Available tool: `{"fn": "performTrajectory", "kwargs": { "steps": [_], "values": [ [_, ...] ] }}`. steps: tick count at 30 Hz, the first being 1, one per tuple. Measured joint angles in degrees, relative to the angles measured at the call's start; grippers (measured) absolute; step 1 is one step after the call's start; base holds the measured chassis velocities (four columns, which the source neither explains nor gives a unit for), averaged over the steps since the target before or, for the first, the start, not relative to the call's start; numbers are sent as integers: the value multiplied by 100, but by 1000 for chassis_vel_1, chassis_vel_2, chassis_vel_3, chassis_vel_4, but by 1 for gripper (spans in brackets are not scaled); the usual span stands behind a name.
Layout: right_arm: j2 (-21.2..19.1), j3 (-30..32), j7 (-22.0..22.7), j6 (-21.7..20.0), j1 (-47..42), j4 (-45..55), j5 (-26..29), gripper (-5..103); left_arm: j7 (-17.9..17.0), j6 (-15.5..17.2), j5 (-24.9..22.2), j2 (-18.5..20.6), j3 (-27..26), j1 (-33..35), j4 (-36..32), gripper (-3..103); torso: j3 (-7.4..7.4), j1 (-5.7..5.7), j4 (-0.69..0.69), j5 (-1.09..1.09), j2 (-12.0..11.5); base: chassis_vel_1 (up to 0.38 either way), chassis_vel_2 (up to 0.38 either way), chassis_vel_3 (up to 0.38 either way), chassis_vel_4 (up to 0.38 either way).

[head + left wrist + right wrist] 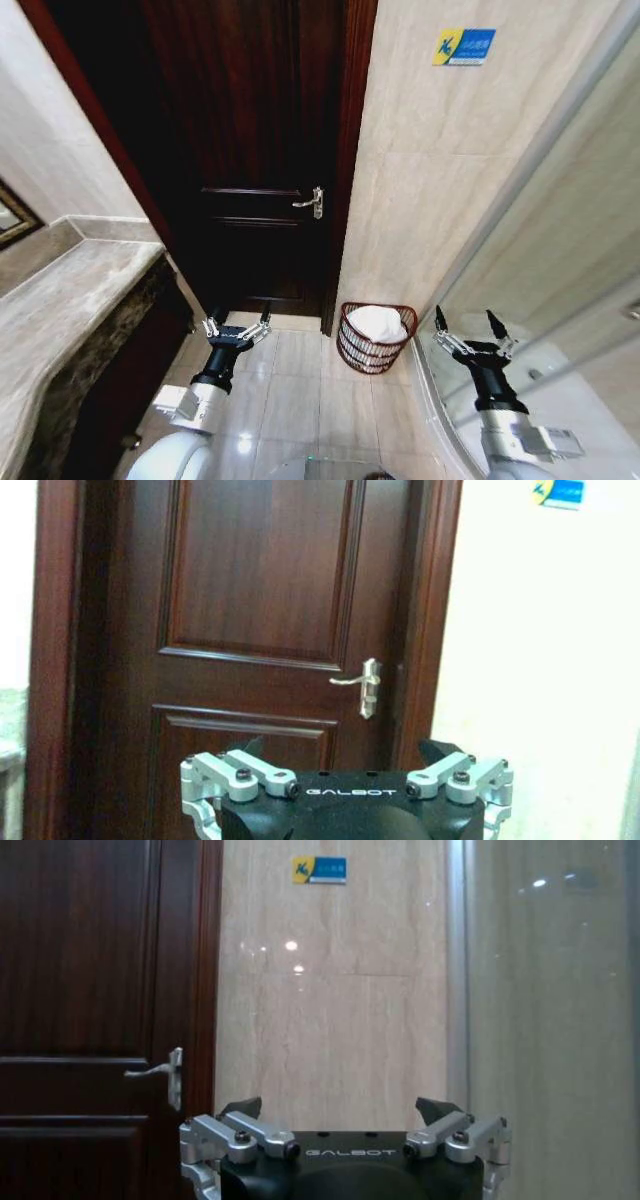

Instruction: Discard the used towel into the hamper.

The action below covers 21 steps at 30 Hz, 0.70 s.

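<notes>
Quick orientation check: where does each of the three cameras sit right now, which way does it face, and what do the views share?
Head view: high, looking down at the floor; both arms show, left gripper and right gripper open, flanking the hamper holding a white towel.
Left wrist view: behind the left gripper, facing the door.
Right wrist view: behind the right gripper, facing the tiled wall.
Shared: door handle and blue sign.

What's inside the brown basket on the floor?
A white towel lies bunched inside the hamper, filling its top. Anything underneath the towel is covered, so it cannot be seen.
</notes>
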Motion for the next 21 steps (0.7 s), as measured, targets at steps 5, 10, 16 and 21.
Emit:
{"fn": "performTrajectory", "kwargs": {
  "steps": [5, 10, 16, 21],
  "values": [
    [0, 0, 0, 0, -1, 0, 0, 100, 0, 0, 0, 0, 0, 0, 0, 100, -1, -3, 0, 0, 1, 325, -327, -305, 320],
    [0, 0, 0, 0, -1, 1, 0, 100, 0, 0, 0, 0, -1, 0, 0, 100, -1, -3, 0, -3, 2, 315, -315, -311, 317],
    [0, 0, 0, 0, -2, 0, 0, 100, 0, 0, 0, 0, 0, 1, 0, 100, -3, -6, -1, -1, 4, 245, -212, -235, 214],
    [0, 0, 0, 0, 1, 0, 0, 100, 0, 0, 0, 0, 0, -1, 0, 100, 0, -1, 0, 1, 2, 44, -23, -73, 61]
  ]
}}
